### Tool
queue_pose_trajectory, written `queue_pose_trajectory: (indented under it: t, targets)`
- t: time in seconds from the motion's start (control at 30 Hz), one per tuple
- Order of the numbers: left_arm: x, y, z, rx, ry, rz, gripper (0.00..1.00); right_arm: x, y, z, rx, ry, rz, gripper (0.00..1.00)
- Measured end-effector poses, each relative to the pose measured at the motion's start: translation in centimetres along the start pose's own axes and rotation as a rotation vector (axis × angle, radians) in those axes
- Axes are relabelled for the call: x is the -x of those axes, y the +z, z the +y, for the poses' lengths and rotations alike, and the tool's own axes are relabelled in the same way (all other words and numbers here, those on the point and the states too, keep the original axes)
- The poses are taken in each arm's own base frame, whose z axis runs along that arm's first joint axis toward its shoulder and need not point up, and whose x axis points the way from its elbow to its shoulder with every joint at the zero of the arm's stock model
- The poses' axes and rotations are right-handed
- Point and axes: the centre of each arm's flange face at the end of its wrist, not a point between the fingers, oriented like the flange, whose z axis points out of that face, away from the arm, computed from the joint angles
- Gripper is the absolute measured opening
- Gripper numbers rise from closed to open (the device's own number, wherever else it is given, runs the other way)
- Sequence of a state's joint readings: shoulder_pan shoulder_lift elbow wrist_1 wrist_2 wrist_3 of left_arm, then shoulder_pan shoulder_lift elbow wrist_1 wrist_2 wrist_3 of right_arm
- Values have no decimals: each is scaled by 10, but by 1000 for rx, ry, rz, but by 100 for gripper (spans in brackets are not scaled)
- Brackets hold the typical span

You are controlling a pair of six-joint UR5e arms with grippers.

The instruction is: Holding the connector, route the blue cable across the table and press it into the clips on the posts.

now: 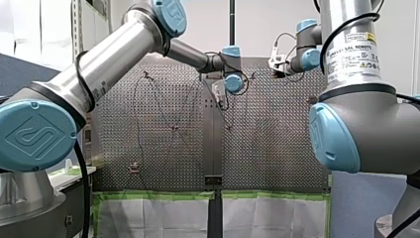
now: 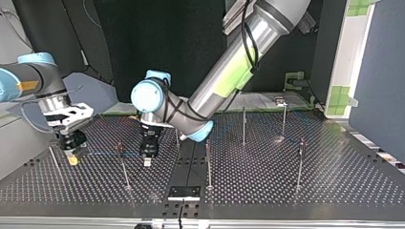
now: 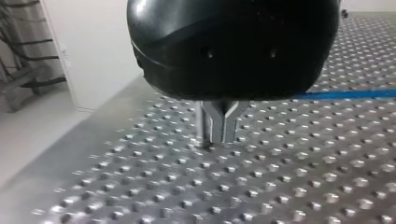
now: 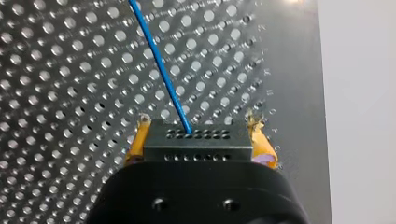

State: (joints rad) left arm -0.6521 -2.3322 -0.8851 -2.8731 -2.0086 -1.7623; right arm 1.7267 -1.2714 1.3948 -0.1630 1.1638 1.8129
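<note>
Front view: my left gripper (image 1: 221,96) near the far edge of the perforated table (image 1: 148,148), my right gripper (image 1: 277,64) close beside it. Too small here to read either set of fingers.

Top view: my right gripper at the view's left, close to the plate. Faint blue cable (image 2: 102,153) running from it towards a slim metal post (image 2: 125,167), with my left gripper just past that post. Likely trouble: cable catching low on the post rather than seating, or the two grippers crowding each other.

Left wrist view: bare metal fingers (image 3: 212,126) closed around the blue cable, tips just above the dimpled steel. Cable stretched above the plate, off to one side. Risk of scraping the surface if lowered.

Right wrist view: yellow pads (image 4: 135,144) clamped on the connector (image 4: 198,140), a dark, boxy block with rows of small holes. Thin, smooth cable leaving its middle, straight. Hard pulling could slip the block or kink the cable at its exit.
</note>
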Motion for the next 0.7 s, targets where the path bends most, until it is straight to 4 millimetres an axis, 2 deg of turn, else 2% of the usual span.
queue_pose_trajectory:
  t: [0.23,0.27,0.3,0.33,0.4,0.43,0.47,0.5,0.7]
  targets:
    - [-14,4,2,10,13,26,0,-1,0,7,8,-5,6,0]
    - [-14,4,2,11,13,27,25,-1,1,7,8,-5,6,0]
    - [-15,4,2,12,14,28,37,-1,1,8,8,-5,5,0]
    - [-15,4,2,13,15,30,37,-1,1,8,8,-6,5,0]
    - [-16,2,1,14,18,38,78,-1,1,8,8,-7,5,0]
    - [-17,1,0,14,20,41,78,-1,1,8,7,-7,5,0]
    - [-17,0,0,14,21,45,92,-1,1,8,7,-8,5,0]
    - [-17,-1,-1,14,23,50,100,-1,1,8,6,-8,5,0]
    - [-21,-7,-2,21,39,88,100,0,1,8,3,-11,4,0]
